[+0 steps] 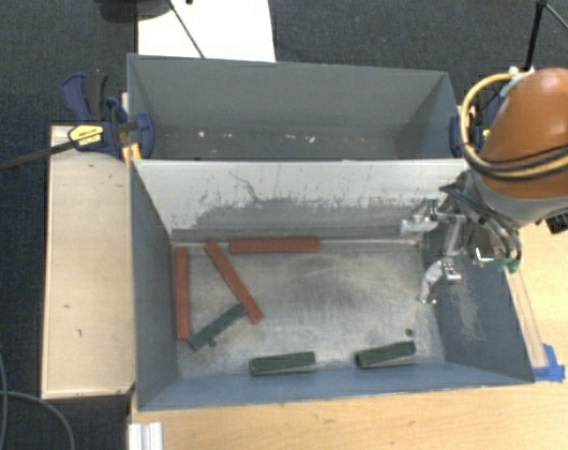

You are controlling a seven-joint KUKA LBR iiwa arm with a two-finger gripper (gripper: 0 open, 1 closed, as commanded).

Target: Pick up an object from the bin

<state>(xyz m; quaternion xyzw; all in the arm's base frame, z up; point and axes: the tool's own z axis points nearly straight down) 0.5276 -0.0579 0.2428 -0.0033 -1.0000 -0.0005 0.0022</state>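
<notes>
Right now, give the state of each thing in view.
Gripper: open, empty.
Back red bar: lying flat.
Left red bar: lying flat.
Slanted green bar: lying flat.
Slanted red bar: lying flat, lower end meeting the slanted green bar.
Middle green bar: lying flat.
Right green bar: lying flat.

Grey bin floor: 3 red bars, 3 dk-green bars.

Orange cover on arm, silver end effector.
Cover rounded and glossy; yellow and black cables loop round its edge; end effector bare metal with a small green part.
</notes>
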